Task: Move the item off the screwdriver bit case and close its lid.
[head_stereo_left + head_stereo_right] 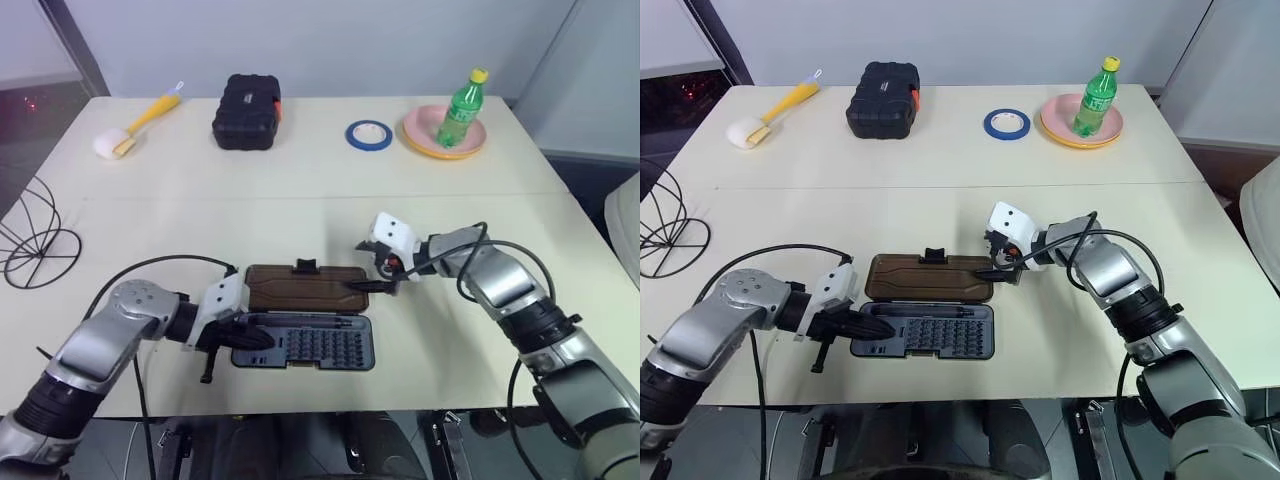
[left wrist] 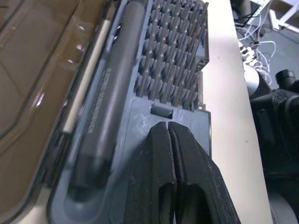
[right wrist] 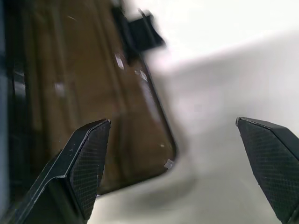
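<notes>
The item, a black wire globe (image 1: 35, 235), sits at the table's far left edge, well apart from the case. The screwdriver bit case (image 1: 310, 343) lies open and flat near the front edge. Its grey-blue tray (image 2: 140, 116) holds rows of bits and a grey driver handle (image 2: 107, 102). Its lid (image 1: 305, 287), smoky brown, lies flat behind the tray with its black latch (image 1: 306, 265) at the far side. My left gripper (image 2: 164, 128) is shut with nothing in it, low over the tray's left end. My right gripper (image 3: 172, 121) is open at the lid's right end, one finger over the lid and the other over the table.
At the back of the table stand a chunky black box with an orange side (image 1: 247, 111), a blue tape roll (image 1: 369, 134), a pink plate (image 1: 418, 128) with a green bottle (image 1: 461, 108) on it, and a yellow-handled brush (image 1: 140, 122).
</notes>
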Motion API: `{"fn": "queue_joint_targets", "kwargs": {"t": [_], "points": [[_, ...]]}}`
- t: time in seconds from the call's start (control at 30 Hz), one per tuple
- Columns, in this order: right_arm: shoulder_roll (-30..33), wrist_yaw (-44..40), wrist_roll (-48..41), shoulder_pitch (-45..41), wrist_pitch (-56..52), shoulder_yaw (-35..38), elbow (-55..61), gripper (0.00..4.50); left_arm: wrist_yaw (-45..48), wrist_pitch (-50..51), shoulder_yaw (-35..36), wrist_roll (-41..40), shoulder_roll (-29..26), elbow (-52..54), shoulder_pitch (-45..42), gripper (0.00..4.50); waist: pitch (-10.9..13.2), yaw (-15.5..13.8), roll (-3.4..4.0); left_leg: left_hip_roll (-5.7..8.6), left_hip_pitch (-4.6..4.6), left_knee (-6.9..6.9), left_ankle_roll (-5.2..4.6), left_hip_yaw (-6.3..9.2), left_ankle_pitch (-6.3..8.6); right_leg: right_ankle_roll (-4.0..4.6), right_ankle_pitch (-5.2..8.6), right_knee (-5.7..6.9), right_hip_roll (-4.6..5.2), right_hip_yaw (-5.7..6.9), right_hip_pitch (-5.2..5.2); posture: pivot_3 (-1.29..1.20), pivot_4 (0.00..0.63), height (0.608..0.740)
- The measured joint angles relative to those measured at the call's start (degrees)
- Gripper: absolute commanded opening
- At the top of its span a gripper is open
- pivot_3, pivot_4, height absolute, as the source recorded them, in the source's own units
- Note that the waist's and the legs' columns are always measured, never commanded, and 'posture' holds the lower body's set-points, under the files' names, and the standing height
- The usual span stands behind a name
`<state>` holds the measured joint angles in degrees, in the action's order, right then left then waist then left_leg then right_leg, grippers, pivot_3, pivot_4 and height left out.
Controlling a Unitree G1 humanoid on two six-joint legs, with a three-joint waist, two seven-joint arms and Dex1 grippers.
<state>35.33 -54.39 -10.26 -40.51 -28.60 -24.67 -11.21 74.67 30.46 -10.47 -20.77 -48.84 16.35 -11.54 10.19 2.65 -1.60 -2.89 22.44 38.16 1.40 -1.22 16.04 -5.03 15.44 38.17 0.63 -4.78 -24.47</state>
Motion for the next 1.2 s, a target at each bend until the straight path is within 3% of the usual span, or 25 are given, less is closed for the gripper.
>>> {"fn": "queue_joint_targets", "kwargs": {"t": [0.07, 0.3, 0.53, 0.67, 0.77, 1.0, 1.2], "points": [[-1.21, -0.68, 1.59, -0.83, 1.90, -0.04, -2.05, 3.65, -0.33, -0.03, 0.03, -0.01, -0.12, 0.66, 0.56, 0.00, -0.01, -0.05, 0.01, 0.00, -0.02, -0.01, 0.00, 0.01, 0.00, 0.00, 0.00, 0.00, 0.00, 0.01, 0.01, 0.00, 0.150, 0.737], [-2.87, -3.62, 4.99, -0.64, 7.37, -0.39, -3.71, 0.25, -0.25, -1.27, 0.10, -0.85, -0.13, -2.18, 1.09, 0.00, -0.09, -0.07, 0.09, 0.00, -0.14, 0.00, 0.00, 0.00, 0.00, 0.01, 0.00, 0.00, 0.00, 0.01, 0.13, 0.00, 0.150, 0.737], [-4.07, -3.84, 9.32, -0.35, 10.61, -0.57, -5.27, 0.25, 0.25, -2.00, -0.04, -1.37, 2.09, -8.93, -0.82, 0.00, -0.44, -0.03, 0.40, 0.00, -1.15, -0.05, 0.00, 0.00, 0.00, 0.37, 0.14, -0.05, -0.01, -0.01, 1.10, 0.00, 0.150, 0.737], [-4.25, -2.03, 12.46, 1.06, 14.27, -0.43, -3.95, 0.25, 0.21, -1.40, 0.04, -1.47, 2.48, -9.40, -0.98, 0.00, -0.49, 0.00, 0.47, 0.00, -1.18, -0.05, 0.00, 0.01, 0.00, 0.38, 0.13, -0.04, -0.01, -0.02, 1.12, 0.00, 0.150, 0.737], [-3.24, 1.35, 15.26, 4.24, 14.87, 0.82, 3.42, 0.25, -0.01, -0.75, 0.28, -1.53, 2.91, -9.26, -0.86, 0.00, -0.53, -0.04, 0.56, 0.00, -1.12, -0.05, 0.00, 0.01, 0.00, 0.38, 0.12, -0.03, -0.01, -0.04, 1.07, 0.00, 0.150, 0.737], [0.45, 4.62, 15.91, 14.94, 5.76, 7.81, 33.39, 0.25, -3.24, 2.19, 1.67, -3.14, 3.97, -7.38, 0.57, 0.00, -0.54, -0.18, 0.56, 0.00, -1.06, -0.05, 0.01, 0.02, 0.00, 0.36, 0.14, -0.08, 0.01, -0.06, 1.03, 0.00, 0.150, 0.737], [1.05, 6.24, 15.84, 17.92, 4.12, 8.44, 38.14, 0.25, -6.89, 6.09, 3.76, -5.02, 3.95, -2.97, 2.70, 0.00, -0.49, -0.10, 0.50, 0.00, -1.02, -0.06, 0.01, 0.01, 0.00, 0.38, 0.15, -0.10, 0.03, -0.06, 0.96, 0.00, 0.150, 0.737]]}}
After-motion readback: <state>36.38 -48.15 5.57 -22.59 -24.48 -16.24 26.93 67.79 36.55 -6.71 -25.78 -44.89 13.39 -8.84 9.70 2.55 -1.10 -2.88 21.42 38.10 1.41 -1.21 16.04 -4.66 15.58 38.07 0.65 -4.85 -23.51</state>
